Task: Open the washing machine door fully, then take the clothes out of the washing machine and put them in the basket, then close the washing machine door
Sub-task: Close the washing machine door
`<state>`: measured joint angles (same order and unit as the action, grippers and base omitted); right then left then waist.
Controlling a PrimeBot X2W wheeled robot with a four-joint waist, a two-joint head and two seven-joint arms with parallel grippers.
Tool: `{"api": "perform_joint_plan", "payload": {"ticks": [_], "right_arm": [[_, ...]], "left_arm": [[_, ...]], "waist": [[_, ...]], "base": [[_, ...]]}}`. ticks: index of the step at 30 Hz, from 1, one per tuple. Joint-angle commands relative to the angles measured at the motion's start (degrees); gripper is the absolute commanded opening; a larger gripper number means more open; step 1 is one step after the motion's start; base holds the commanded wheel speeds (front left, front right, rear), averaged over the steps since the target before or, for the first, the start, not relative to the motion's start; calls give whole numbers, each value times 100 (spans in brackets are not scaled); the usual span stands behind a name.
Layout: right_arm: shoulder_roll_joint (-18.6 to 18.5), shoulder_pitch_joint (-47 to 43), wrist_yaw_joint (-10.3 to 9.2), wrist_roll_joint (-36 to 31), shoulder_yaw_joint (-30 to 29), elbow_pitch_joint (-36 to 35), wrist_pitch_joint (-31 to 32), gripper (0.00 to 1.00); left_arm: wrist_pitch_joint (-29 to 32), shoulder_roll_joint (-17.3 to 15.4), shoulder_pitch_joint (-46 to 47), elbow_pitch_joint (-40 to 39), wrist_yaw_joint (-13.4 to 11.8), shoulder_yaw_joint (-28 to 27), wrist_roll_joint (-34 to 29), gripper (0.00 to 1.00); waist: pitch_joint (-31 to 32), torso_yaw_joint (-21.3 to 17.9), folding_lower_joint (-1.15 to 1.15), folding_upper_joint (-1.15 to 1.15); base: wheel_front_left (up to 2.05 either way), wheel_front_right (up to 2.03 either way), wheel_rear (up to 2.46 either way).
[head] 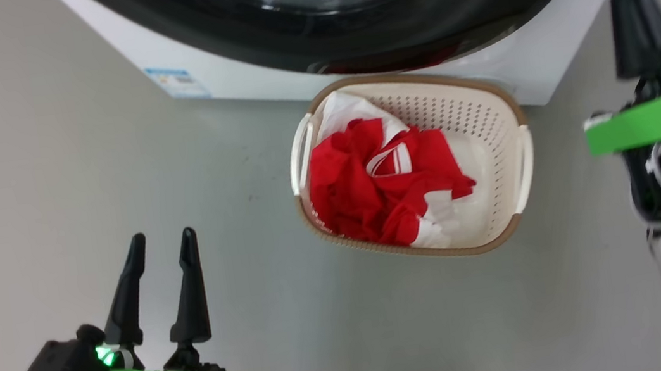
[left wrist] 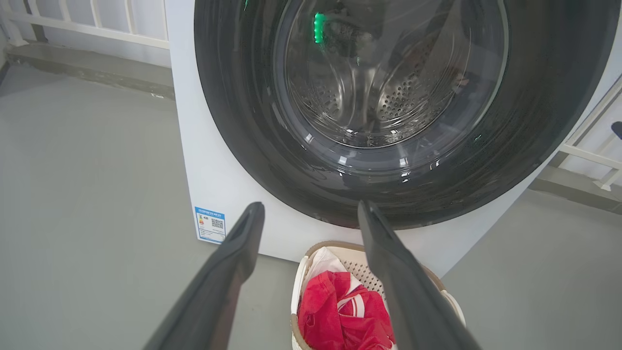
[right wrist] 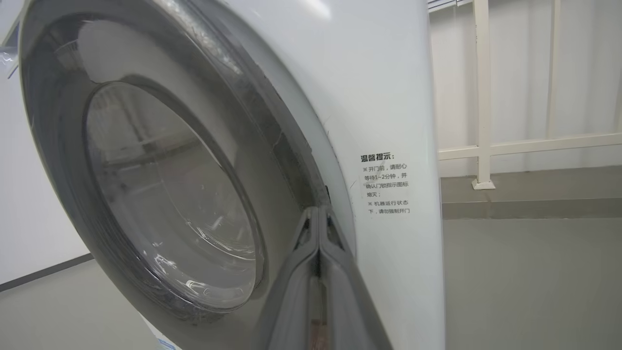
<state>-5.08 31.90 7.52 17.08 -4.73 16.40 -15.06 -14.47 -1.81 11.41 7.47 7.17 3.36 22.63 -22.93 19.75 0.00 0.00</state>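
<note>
The washing machine (right wrist: 388, 97) rises straight ahead of my right gripper (right wrist: 318, 209), its white front close beyond the tips. The washing machine door (right wrist: 170, 194) lies just left of those tips, its black rim flush with the front or very nearly so (I cannot tell whether the latch has caught). The basket (head: 454, 108) sits below and left of that gripper, just before the machine's base, with the clothes (head: 382, 191) heaped inside.

My right fingers are pressed together on nothing, their tips at the seam where rim meets white panel. Whether they touch it I cannot say. My left gripper (head: 161, 236) hangs spread and empty, well apart from the door, with the basket ahead to its right. The right arm is nearer, so I judge any finishing push goes forward from it onto the rim.
</note>
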Motion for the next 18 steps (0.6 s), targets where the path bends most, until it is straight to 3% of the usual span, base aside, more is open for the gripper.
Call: {"api": "perform_joint_plan", "payload": {"ticks": [1, 5, 10, 16, 18], "right_arm": [[97, -179, -3, 51, 173, -185, 6, 0], [130, -580, -3, 101, 249, -256, 6, 1], [158, -984, -3, 143, 287, -332, 6, 11], [187, -1538, -3, 195, 320, -417, 6, 30], [193, -1709, -3, 206, 315, -433, 6, 44]], "left_arm": [[-52, -107, -122, -104, 32, -234, -70, 100], [-52, -181, -208, -64, 32, -290, -136, 100], [-52, -271, -317, -49, 32, -332, -162, 100], [-52, -378, -498, -36, 32, -376, -190, 100], [-52, -403, -549, -31, 32, -393, -199, 100]], "waist": [[214, -202, 0, 0], [420, -379, 0, 0], [622, -540, 0, 0], [881, -760, 0, 0], [965, -822, 0, 0]], "base": [[0, 0, 0], [0, 0, 0], [0, 0, 0], [0, 0, 0], [0, 0, 0]]}}
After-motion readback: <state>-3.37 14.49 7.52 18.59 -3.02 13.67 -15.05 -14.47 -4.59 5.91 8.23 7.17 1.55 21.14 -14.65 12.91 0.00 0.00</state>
